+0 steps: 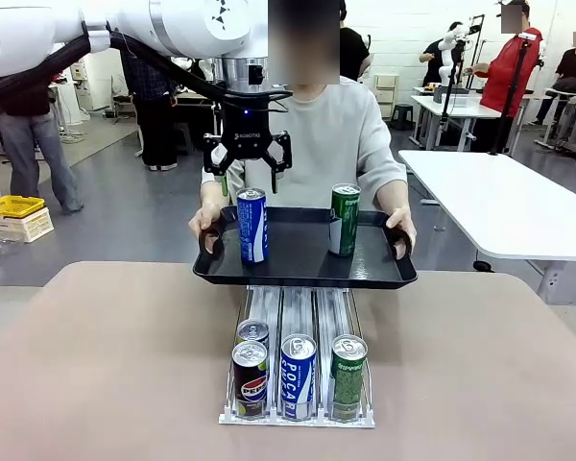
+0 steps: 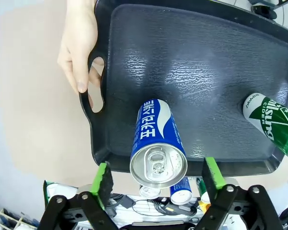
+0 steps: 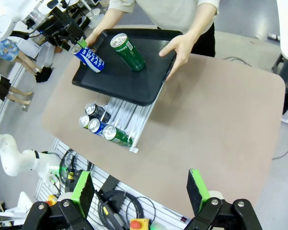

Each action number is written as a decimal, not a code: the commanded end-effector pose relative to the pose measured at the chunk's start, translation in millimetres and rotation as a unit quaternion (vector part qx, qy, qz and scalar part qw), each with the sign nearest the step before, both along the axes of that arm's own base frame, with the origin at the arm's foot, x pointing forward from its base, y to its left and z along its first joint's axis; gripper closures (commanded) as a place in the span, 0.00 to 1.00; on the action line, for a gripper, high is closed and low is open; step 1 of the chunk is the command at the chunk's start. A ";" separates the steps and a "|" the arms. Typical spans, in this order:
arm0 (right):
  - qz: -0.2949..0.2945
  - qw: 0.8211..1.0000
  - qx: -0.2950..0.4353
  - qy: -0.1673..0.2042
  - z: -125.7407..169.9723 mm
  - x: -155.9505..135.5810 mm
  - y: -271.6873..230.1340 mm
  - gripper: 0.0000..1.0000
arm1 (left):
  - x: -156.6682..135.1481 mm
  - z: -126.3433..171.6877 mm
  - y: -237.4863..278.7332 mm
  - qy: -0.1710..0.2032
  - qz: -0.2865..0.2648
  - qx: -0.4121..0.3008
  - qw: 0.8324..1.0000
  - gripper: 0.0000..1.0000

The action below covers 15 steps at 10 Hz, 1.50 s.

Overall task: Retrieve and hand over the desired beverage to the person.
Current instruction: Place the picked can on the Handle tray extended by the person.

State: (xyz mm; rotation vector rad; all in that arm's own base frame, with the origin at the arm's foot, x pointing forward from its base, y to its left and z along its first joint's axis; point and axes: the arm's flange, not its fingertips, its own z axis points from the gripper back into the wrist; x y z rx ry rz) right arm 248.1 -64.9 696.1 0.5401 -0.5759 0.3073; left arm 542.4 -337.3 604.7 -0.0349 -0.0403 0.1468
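Hovering spread-open, the left end effector [image 1: 249, 163] hangs directly above the blue can [image 1: 252, 225] standing on the person's tray [image 1: 307, 274]; release looks done, next comes lifting clear.

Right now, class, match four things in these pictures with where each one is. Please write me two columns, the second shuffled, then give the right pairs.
Things:
1. blue Pocari Sweat can
2. green cider can
3. Pepsi can
4. left gripper

Places:
A. front left lane of the can rack
B. open, just above a can on the black tray
C. standing on the tray's left half
D. standing on the tray's right half

Pairs: 1-C, 2-D, 3-A, 4-B
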 end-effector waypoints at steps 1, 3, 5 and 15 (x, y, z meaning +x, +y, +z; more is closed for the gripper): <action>0.011 1.000 0.010 -0.003 0.4 0.8 0.0 0.00 | 2.6 5.3 1.4 -0.002 -0.013 0.003 1.000 0.00; 0.011 1.000 0.010 -0.003 0.4 0.8 0.0 0.00 | 1.0 5.7 1.8 -0.003 -0.016 0.003 1.000 0.00; 0.011 1.000 0.010 -0.003 0.4 0.8 0.0 0.00 | -18.6 19.2 7.4 -0.011 -0.060 0.000 0.998 0.00; 0.011 1.000 0.010 -0.003 0.4 0.8 0.0 0.00 | -196.6 13.1 111.0 -0.045 -0.265 -0.047 0.962 0.00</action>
